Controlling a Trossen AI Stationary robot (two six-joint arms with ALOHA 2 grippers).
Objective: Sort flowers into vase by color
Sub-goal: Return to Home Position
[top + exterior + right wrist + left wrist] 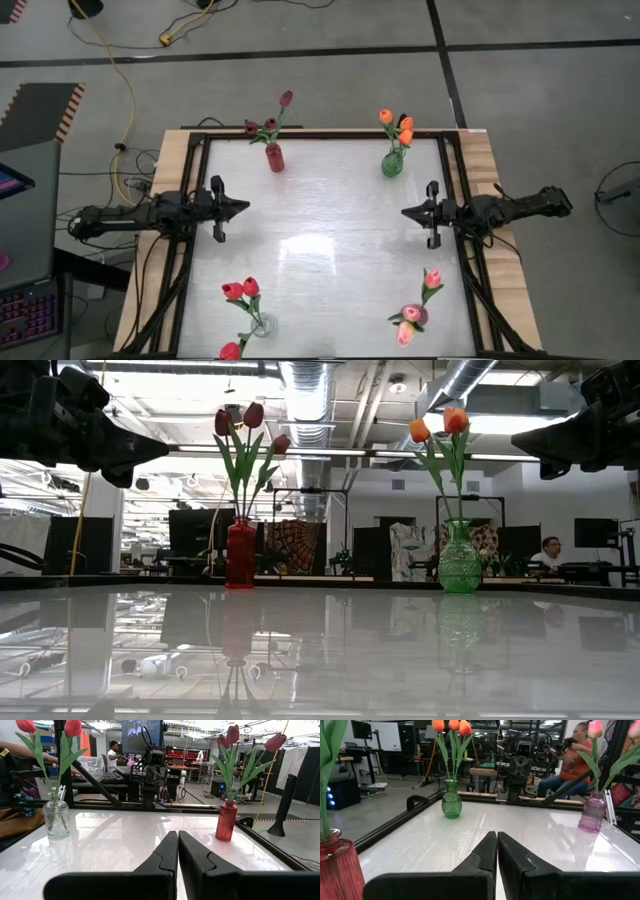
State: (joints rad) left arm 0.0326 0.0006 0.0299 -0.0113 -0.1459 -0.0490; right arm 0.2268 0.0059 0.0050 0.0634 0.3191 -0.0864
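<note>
Near edge of the table [330, 215], left corner: clear vase [259, 326], ribbed glass with a narrow neck. From above it is nearly lost against the glossy white top. It holds the red tulips [241, 290]; one head is cut by the picture's lower edge.

Near right corner: purple vase [414, 315], translucent and ribbed, with the pink tulips [432, 278]. The stems are thin and green, and the leaves long and pointed. In the left wrist view the pink heads are partly cropped.

Mid-table: the left tool [243, 208] hangs over the left rail and the right tool [405, 212] over the right. Both are off the surface and well apart, pointing at each other. Each wrist view shows its dark, wedge-shaped fingers pressed together with nothing between them. In the low view both arms are only dark shapes in the upper corners.

Far edge: red vase [240, 553], a slim, upright bottle with the maroon tulips [253, 415]. To its right stands the green vase [460, 560], bulbous patterned glass with the orange tulips [455, 420]. Both vases mirror in the tabletop.

Beyond the table a seated person [548, 550] shows, too small to make out further.
</note>
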